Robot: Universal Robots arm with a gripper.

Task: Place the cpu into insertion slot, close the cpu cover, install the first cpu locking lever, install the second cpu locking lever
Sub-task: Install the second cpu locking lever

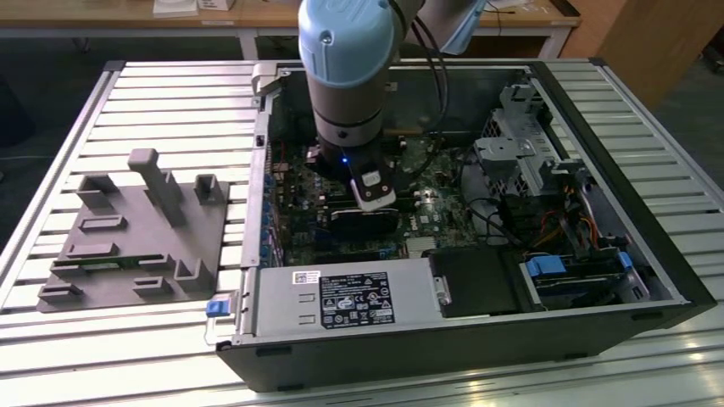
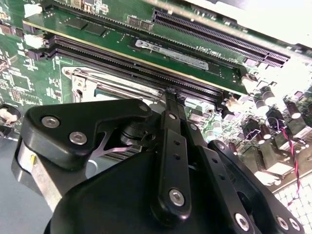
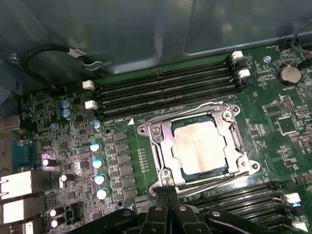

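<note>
Slatted metal table (image 1: 147, 93) bearing open computer case (image 1: 633, 254) beside grey fixture block (image 1: 136, 237).

Pale grey cpu (image 3: 200, 145) lies flat inside silvery-rimmed insertion slot (image 3: 163, 155).

A pale grey cpu (image 3: 199, 145) was seen seated in the insertion slot (image 3: 161, 146) of a green circuit board (image 3: 273, 122), framed by the closed silvery cpu cover (image 3: 234, 139). Long black memory slots (image 3: 165, 87) with white clips were ranged just beside the socket, and a row of blue-topped capacitors (image 3: 97, 170) was lined up nearby. A round coin battery (image 3: 288, 74) was mounted near one corner. The dark gripper (image 3: 168, 195) was positioned close to the socket's edge.
</note>
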